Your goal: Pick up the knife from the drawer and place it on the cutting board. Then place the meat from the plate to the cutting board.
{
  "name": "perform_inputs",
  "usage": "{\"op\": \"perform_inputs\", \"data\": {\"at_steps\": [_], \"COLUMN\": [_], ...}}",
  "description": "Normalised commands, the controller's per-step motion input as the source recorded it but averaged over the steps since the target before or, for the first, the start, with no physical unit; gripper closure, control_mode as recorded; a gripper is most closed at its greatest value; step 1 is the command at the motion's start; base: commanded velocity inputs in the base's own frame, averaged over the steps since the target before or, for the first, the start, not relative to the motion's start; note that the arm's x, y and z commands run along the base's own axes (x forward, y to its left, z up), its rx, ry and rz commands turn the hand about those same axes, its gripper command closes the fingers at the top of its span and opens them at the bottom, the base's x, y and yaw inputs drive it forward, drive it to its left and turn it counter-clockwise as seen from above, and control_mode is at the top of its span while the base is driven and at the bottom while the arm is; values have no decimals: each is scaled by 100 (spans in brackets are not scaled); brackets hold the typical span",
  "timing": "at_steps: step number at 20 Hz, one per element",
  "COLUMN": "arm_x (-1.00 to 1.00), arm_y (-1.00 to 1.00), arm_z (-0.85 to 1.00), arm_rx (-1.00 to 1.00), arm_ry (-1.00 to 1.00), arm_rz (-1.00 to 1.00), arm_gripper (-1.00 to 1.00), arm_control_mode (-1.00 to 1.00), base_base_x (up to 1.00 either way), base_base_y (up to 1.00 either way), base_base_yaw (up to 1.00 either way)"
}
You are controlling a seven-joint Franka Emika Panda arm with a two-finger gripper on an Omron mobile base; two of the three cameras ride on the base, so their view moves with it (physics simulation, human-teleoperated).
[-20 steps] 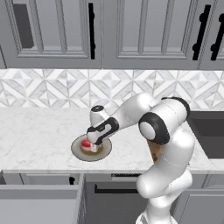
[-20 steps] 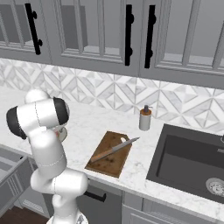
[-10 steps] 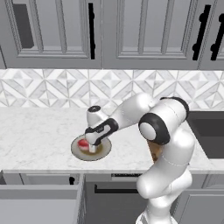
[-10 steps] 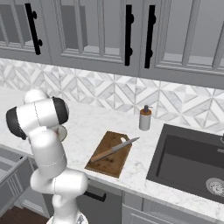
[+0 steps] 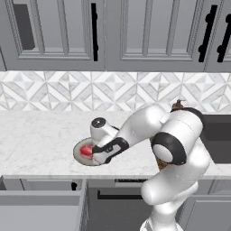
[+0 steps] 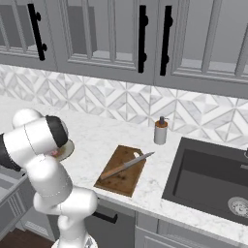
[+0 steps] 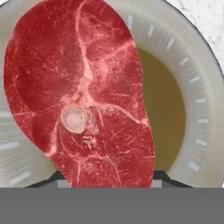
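Observation:
The meat (image 7: pixel 83 96), a red slab with pale streaks, is held just above the round beige plate (image 7: pixel 192 109) and takes up most of the hand view. My gripper (image 7: pixel 108 180) is closed on it, one dark fingertip on each side of the slab's near end. From the left base view the gripper (image 5: pixel 94 155) hangs low over the plate (image 5: pixel 79 157), holding the meat (image 5: pixel 85 150). The knife (image 6: pixel 127 166) rests diagonally on the brown cutting board (image 6: pixel 118 178). The drawer (image 5: pixel 40 211) stands open at the lower left; its inside looks empty.
A soap dispenser (image 6: pixel 160 131) stands behind the board, and a dark sink (image 6: pixel 213 177) lies to its right. Upper cabinets with black handles hang above the marble counter (image 5: pixel 31 140). My own arm hides most of the plate in the right base view.
The hand has gripped the meat and is lifting it off the plate. Knife and board have not moved.

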Motion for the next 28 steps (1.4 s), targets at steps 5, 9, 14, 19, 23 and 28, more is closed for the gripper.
{"op": "perform_inputs", "data": {"at_steps": [5, 9, 14, 19, 23, 28], "arm_x": [-13, -21, -34, -20, -2, 0], "arm_y": [-1, -19, -57, -83, -97, -95], "arm_z": [55, 55, 17, 1, 13, 19], "arm_rx": [3, 4, 0, 0, 0, 0], "arm_ry": [-11, 0, 0, 0, 0, 0], "arm_rz": [0, -5, -17, -27, -30, -33], "arm_gripper": [100, 100, 100, 100, 100, 100], "arm_control_mode": [-100, -100, -100, -100, -100, -100], "base_base_x": [0, 0, 0, 0, 0, 0], "base_base_y": [0, 0, 0, 0, 0, 0], "base_base_yaw": [0, 0, 0, 0, 0, 0]}}
